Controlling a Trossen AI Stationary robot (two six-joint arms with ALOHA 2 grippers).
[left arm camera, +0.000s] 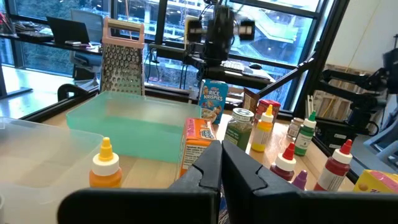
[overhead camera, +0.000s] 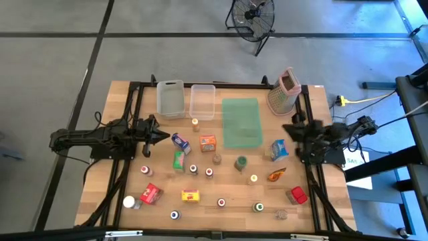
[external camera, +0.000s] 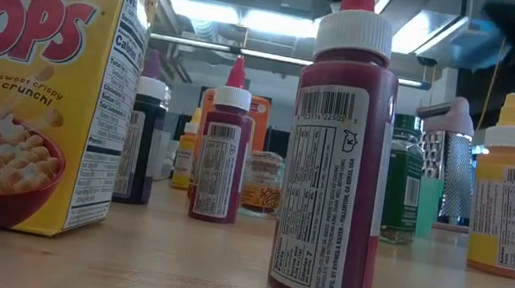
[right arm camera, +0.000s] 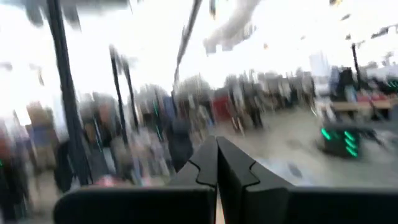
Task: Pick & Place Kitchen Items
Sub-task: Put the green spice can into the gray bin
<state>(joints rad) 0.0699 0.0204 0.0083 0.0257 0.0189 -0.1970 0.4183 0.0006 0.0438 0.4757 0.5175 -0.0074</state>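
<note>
High view shows small cartons (overhead camera: pixel 208 142) and capped bottles (overhead camera: pixel 209 172) scattered mid-bench, light, stiff, best pinched across their sides, with left pincer (overhead camera: pixel 164 136) at nine o'clock and right pincer (overhead camera: pixel 287 128) at three o'clock clenched empty.

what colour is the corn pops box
Yellow, with red lettering and a red cereal bowl on the front: the Corn Pops box shows best in the low view.
</note>
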